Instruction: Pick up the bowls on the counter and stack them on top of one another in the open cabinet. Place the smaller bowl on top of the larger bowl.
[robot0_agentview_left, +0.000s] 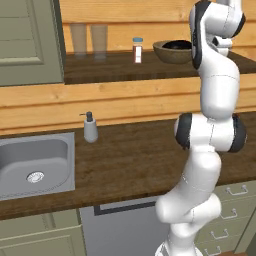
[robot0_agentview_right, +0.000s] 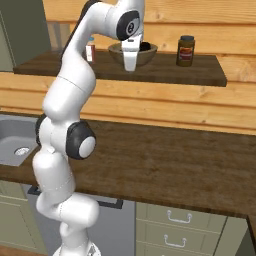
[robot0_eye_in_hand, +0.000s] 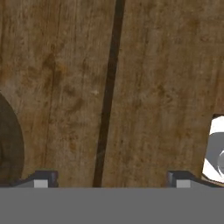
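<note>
Bowls are seen stacked: black bowl (robot0_agentview_left: 176, 45) inside tan bowl (robot0_agentview_left: 170, 54). Both are judged rigid, glossy, rim-graspable. Claw (robot0_eye_in_hand: 111, 179) is spread wide.

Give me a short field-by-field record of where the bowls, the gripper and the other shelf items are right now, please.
larger bowl: on the open cabinet shelf
smaller bowl: inside the larger bowl
gripper: open, nothing between the fingers
shelf, other items: two glasses, small white bottle, brown jar
counter: soap dispenser beside the sink
</note>
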